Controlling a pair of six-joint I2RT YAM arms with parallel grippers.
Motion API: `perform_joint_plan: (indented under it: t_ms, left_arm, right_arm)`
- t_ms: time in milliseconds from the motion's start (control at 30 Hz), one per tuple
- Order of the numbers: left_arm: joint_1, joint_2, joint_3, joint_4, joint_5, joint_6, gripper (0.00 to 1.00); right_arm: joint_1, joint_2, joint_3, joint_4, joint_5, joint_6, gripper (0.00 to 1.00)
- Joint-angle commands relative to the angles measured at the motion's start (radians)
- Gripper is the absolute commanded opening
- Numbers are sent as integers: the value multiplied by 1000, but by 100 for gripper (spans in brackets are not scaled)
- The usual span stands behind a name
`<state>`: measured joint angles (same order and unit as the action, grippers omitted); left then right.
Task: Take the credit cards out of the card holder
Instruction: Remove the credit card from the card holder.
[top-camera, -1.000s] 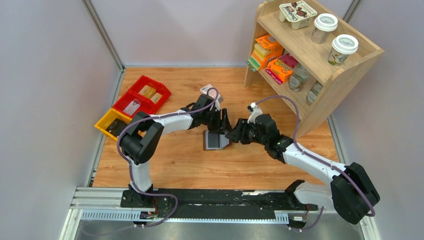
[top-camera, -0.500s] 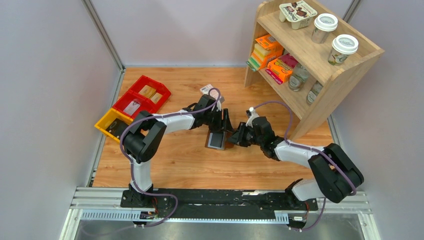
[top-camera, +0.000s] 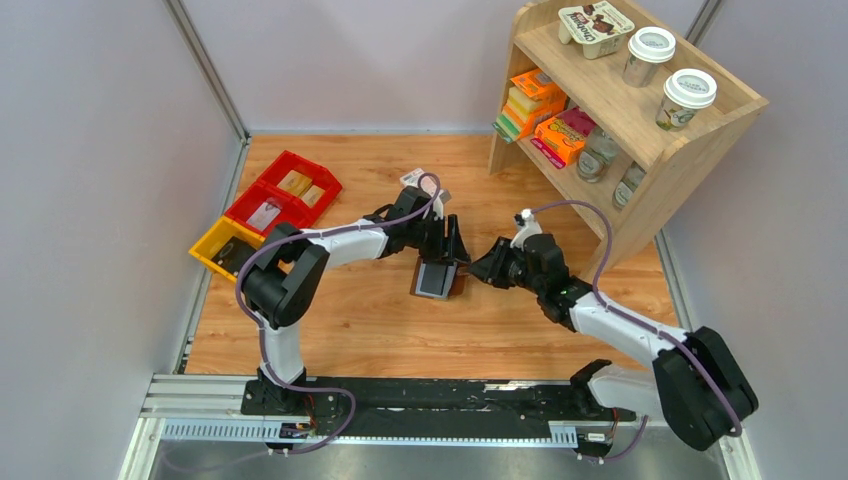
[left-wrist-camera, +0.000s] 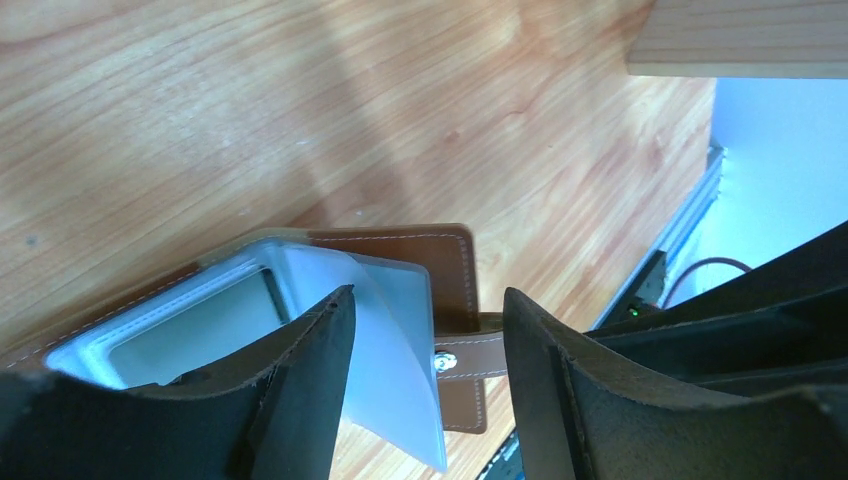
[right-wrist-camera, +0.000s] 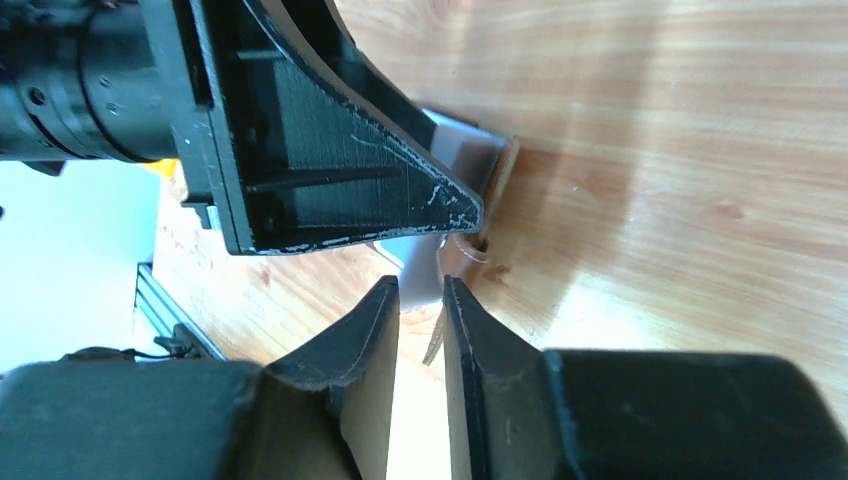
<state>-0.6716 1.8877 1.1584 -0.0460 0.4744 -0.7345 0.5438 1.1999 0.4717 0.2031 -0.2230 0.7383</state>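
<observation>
The card holder (top-camera: 436, 281), a brown leather wallet with a snap tab, lies open mid-table between both grippers. In the left wrist view (left-wrist-camera: 400, 250) its pale blue-grey pockets face up, with one clear flap (left-wrist-camera: 400, 350) raised. My left gripper (top-camera: 452, 252) is open over the wallet (left-wrist-camera: 428, 300), one finger (left-wrist-camera: 310, 370) on the pockets. My right gripper (top-camera: 482, 268) sits just right of the wallet, its jaws a narrow gap apart (right-wrist-camera: 420, 285). A thin pale sliver (right-wrist-camera: 434, 342) leans on one finger, unclamped. I cannot tell the credit cards from the pockets.
Red bins (top-camera: 287, 193) and a yellow bin (top-camera: 220, 247) stand at the left. A pink-and-white box (top-camera: 418, 181) lies behind the left arm. A wooden shelf (top-camera: 640, 150) with packets, jars and cups stands at the back right.
My right gripper has moved slightly to the right, still at the wallet's edge. The wallet has shifted and tilted a little under the left gripper, which has stayed put.
</observation>
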Motion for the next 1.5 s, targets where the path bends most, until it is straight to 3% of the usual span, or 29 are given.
perform_joint_plan:
  t_ms: [0, 200, 433, 667, 1067, 1300, 1467]
  left_arm:
    - [-8, -35, 21, 72, 69, -20, 64]
    - [-20, 27, 37, 123, 121, -48, 59]
    - [-28, 125, 46, 173, 164, -63, 52]
    - [-28, 168, 32, 161, 133, -29, 52]
    - [-22, 105, -17, 167, 38, -36, 52]
    - [38, 41, -63, 163, 20, -30, 54]
    - [50, 19, -51, -36, -51, 108, 56]
  right_arm:
    - [-18, -86, 4, -74, 86, -57, 27]
    - [-21, -117, 21, -110, 56, -97, 30]
    - [-42, -68, 27, -48, -96, -122, 28]
    - [-122, 85, 2, 110, -266, -37, 23]
    - [-136, 351, -31, 309, -337, 62, 15]
    - [-137, 451, -21, 266, -329, 56, 10]
    - [-134, 455, 50, 130, -296, -20, 8]
